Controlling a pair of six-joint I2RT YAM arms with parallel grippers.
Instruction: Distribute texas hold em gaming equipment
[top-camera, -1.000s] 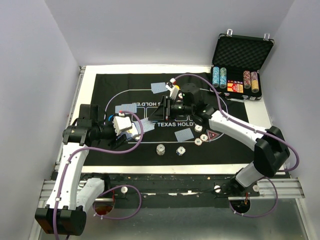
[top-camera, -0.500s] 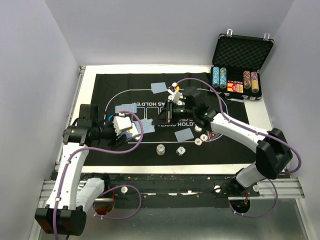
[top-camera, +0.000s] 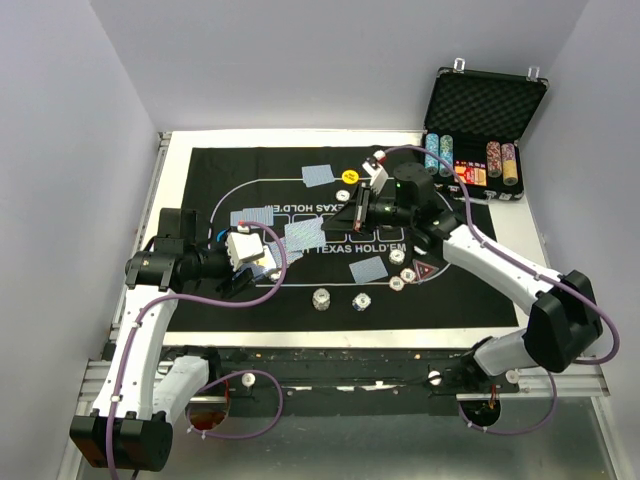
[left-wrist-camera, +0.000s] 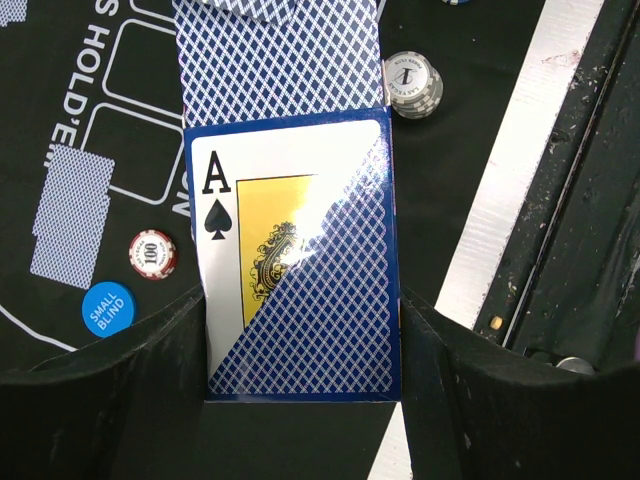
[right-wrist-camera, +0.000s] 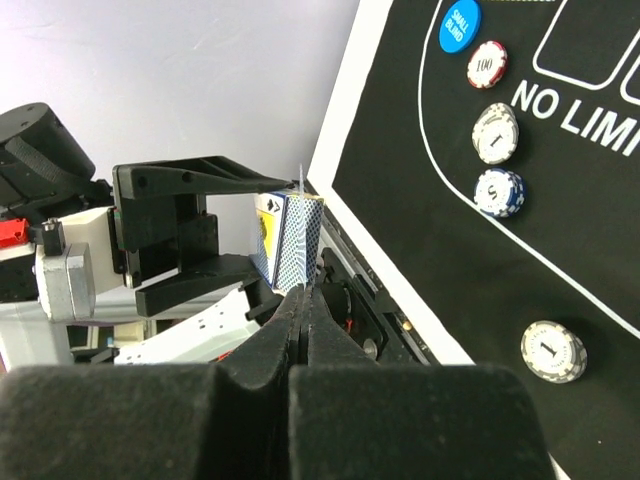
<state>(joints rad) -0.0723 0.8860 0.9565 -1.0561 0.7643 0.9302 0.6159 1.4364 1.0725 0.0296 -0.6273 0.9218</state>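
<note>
My left gripper (left-wrist-camera: 300, 310) is shut on the deck box (left-wrist-camera: 295, 250), which has an ace of spades on its face. Blue-backed cards (left-wrist-camera: 280, 60) stick out of its top. My right gripper (right-wrist-camera: 303, 295) is rolled on its side over the mat's middle and shut on a playing card (right-wrist-camera: 301, 200) that shows as a thin edge. In the top view that card (top-camera: 303, 235) spans from the right gripper (top-camera: 345, 213) toward the left gripper (top-camera: 262, 258). Single cards (top-camera: 318, 175) (top-camera: 252, 216) (top-camera: 368, 268) lie face down on the mat. Chip stacks (top-camera: 321, 298) (top-camera: 361, 299) (top-camera: 397, 282) stand near the front.
A black felt mat (top-camera: 250, 300) covers the table. An open black case (top-camera: 485, 100) with rows of chips stands at the back right. A yellow button (top-camera: 350, 176) lies near the far card, and a blue small blind disc (left-wrist-camera: 107, 309) beside a red chip (left-wrist-camera: 152, 254).
My right gripper has closed and drawn back to the right, away from the deck box. The left arm has held still.
</note>
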